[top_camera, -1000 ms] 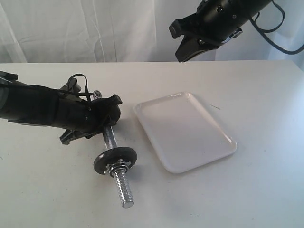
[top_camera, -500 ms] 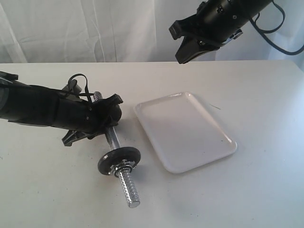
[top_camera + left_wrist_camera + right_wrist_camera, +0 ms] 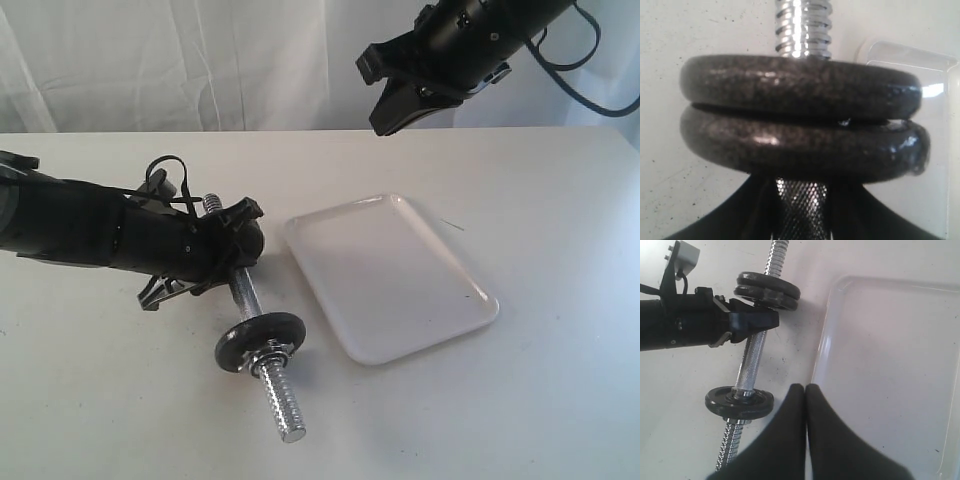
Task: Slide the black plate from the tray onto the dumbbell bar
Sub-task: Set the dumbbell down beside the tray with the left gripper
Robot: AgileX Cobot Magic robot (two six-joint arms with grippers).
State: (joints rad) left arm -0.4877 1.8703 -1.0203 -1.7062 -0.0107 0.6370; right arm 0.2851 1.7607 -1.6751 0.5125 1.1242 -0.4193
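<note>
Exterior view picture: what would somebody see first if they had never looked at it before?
Most likely the shiny dumbbell bar on the left of the table, gripped around its middle by the left gripper, with a black disc near its front end. Next, the white tray lying bare to its right, and the right gripper, shut, hanging high above the tray's far side.

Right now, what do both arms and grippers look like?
Both arms are matte black. The left arm is a thick tube with black cables looped at its wrist; the right arm carries a black cable. The right gripper has tapered black fingers.
</note>
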